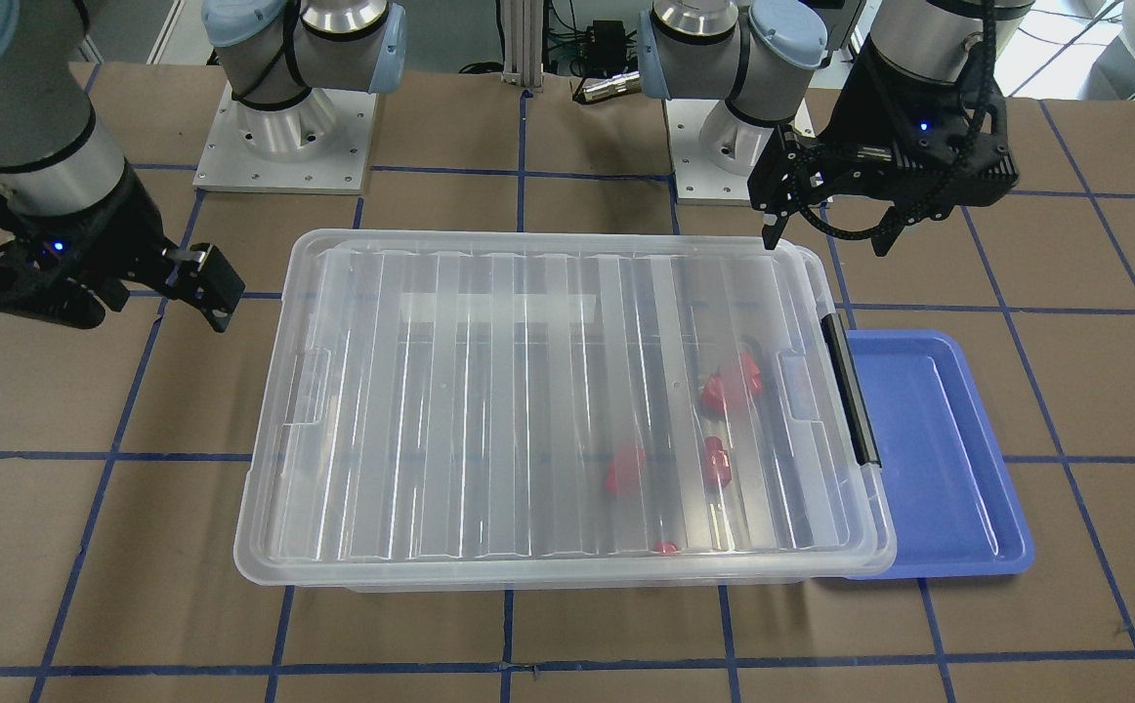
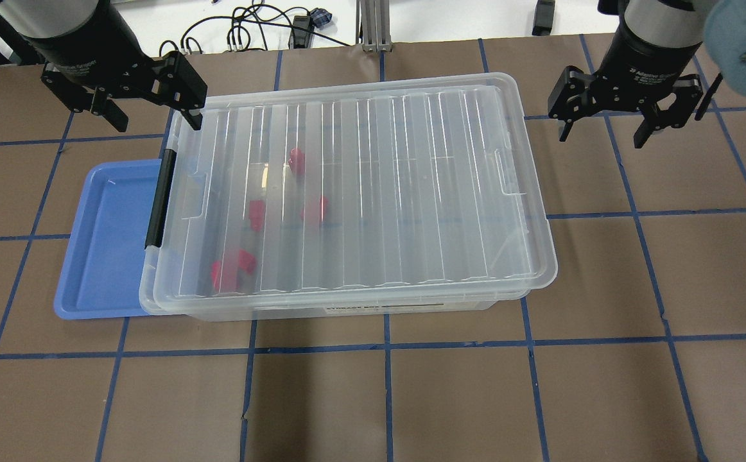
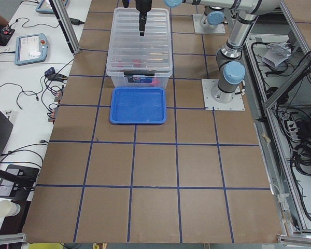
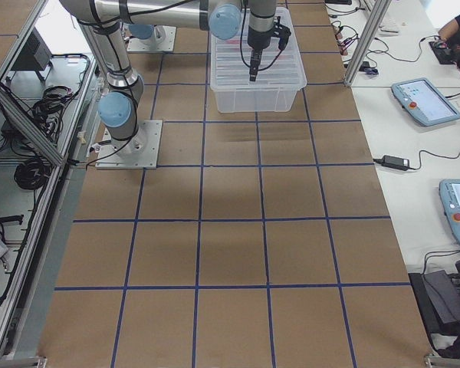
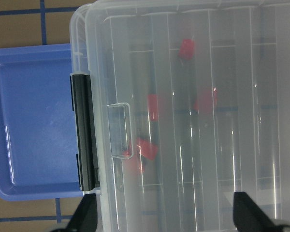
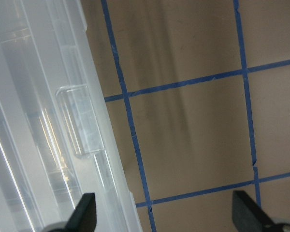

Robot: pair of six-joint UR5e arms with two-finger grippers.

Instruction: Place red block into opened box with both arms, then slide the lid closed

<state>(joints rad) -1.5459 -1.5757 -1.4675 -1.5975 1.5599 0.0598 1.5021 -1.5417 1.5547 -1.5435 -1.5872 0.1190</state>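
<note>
The clear box (image 2: 379,309) stands mid-table with the ribbed lid (image 2: 399,179) lying flat over it. Several red blocks show through the lid near the black-bar end, one of them the red block (image 2: 296,159), seen also as the red block (image 5: 186,48). My left gripper (image 2: 153,115) hangs open above the box's far corner by the black bar (image 2: 158,199), holding nothing. Beyond the box's opposite end, my right gripper (image 2: 603,135) is open and empty over bare table. The left wrist view looks down on the lid (image 5: 208,145). In the right wrist view the lid's notch (image 6: 79,121) shows.
A blue tray (image 2: 103,244) lies flat against the box's black-bar end, partly tucked under the rim. Brown table surface with blue tape lines surrounds the box. Both arm bases (image 1: 284,127) stand at the robot's side of the table.
</note>
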